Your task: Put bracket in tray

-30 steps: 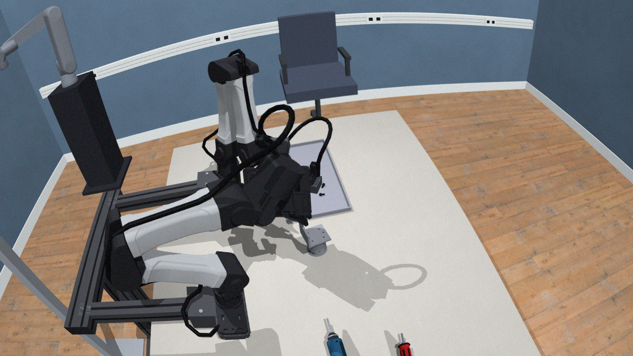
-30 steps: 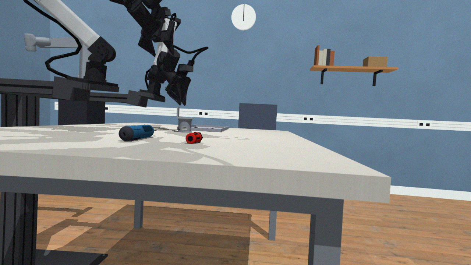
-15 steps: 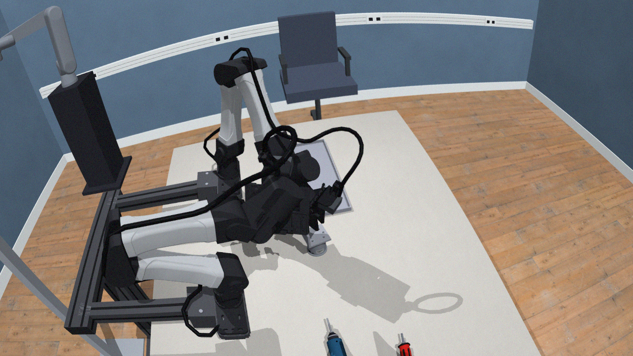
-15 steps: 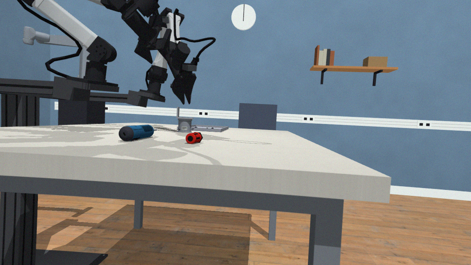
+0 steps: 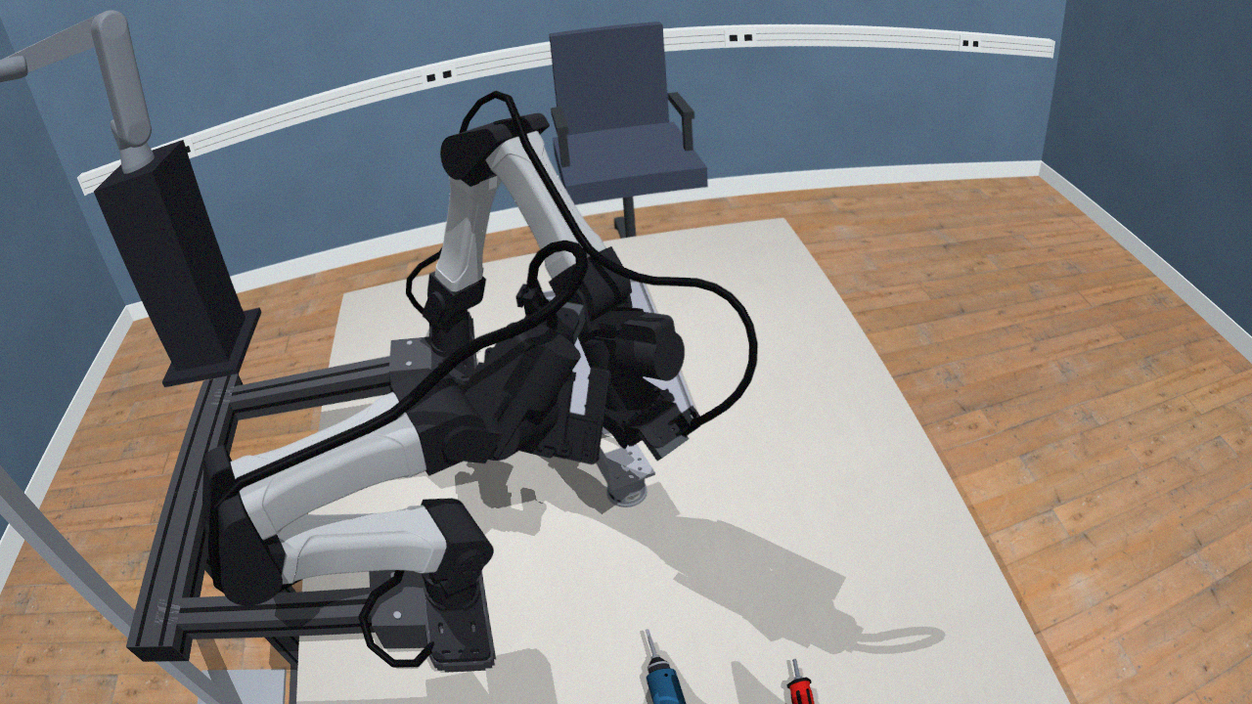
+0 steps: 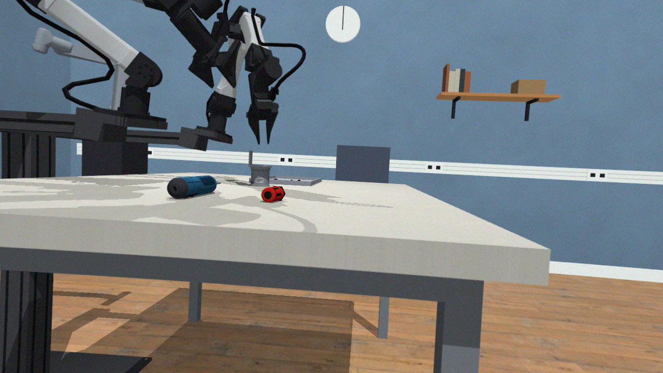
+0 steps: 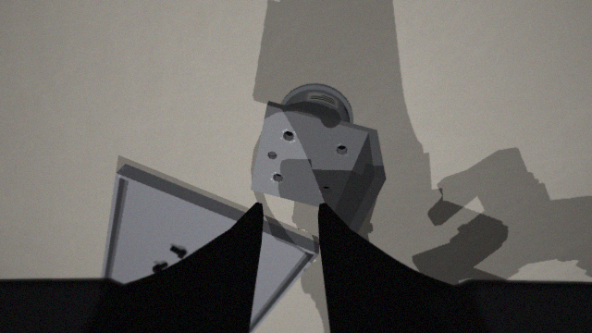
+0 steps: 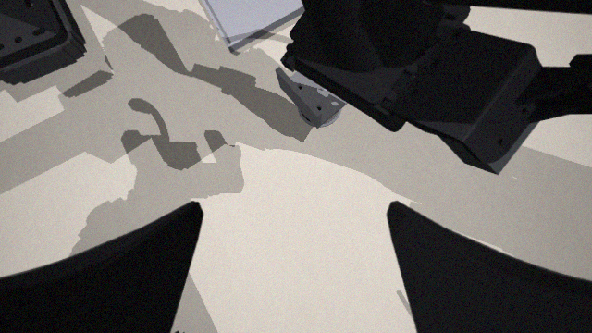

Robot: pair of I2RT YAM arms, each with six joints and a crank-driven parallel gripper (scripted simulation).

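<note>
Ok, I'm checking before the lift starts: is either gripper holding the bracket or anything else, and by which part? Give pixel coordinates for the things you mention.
Nothing is held; the left gripper (image 6: 263, 142) (image 7: 290, 208) and right gripper (image 8: 294, 205) are both open and empty.

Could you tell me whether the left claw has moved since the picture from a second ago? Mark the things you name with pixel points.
Yes; in the exterior view, the left claw (image 6: 263, 142) (image 7: 290, 208) has shifted slightly rightward and up, closer to the wall clock (image 6: 342, 24).
</note>
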